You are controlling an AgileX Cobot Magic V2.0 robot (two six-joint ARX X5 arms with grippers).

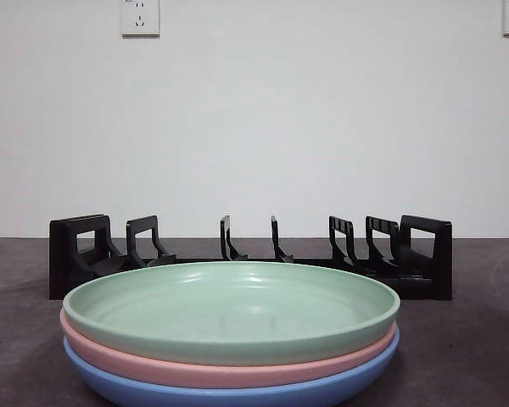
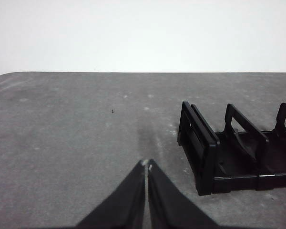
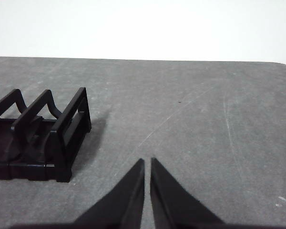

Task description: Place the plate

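Three plates are stacked near the front of the table: a green plate on top, a pink plate under it, a blue plate at the bottom. Behind them stands a black slotted dish rack, with no plate in it. The left wrist view shows one end of the rack; the right wrist view shows the other end. My left gripper is shut and empty above bare table beside the rack. My right gripper is shut and empty beside the rack's other end. Neither arm shows in the front view.
The dark grey tabletop runs back to a white wall with two sockets. The table's rounded corner shows in the left wrist view.
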